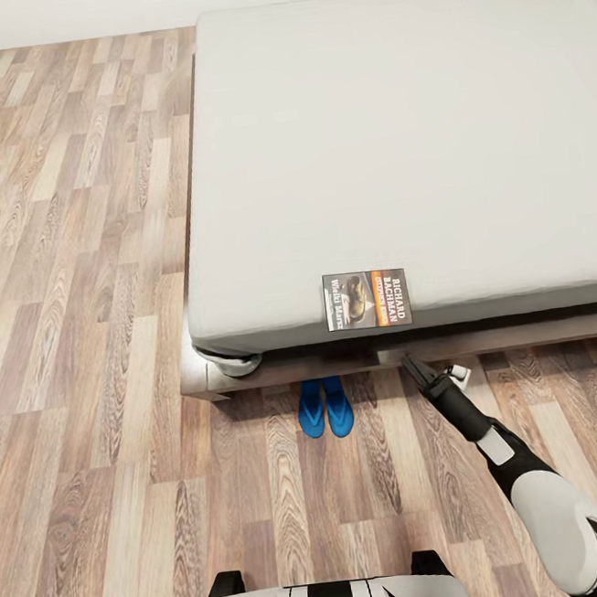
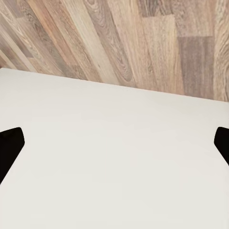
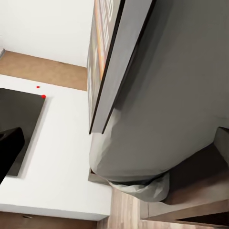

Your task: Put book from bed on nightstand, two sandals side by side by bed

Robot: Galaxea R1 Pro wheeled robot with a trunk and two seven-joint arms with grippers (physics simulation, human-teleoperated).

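Head view, left to right: wood-plank floor fills the left side, its boards streaked brown and grey. Lower centre, two blue sandals lie side by side, touching, on the floor just below the bed frame — flat, rounded shapes. Above them the bed takes up the centre and right of the frame, a smooth light-grey mattress with rounded corners on a dark wood base. The book lies flat at the mattress's lower edge, centre-right, its dark cover crossed by an orange band and white lettering. Lower right, the right arm rises from a white shell into a slim black forearm, reaching up-left toward the frame; the right gripper sits just below the book, close to the base. Whether its jaws are parted or closed I cannot tell there.

Left wrist view: a black fingertip sits at each side edge, wide apart — the left gripper is released, over a plain white surface, with plank floor across the top.

Right wrist view gives what the head camera does not: the book seen edge-on, overhanging the mattress side, and bunched sheet at the corner. One black fingertip shows at the left edge.
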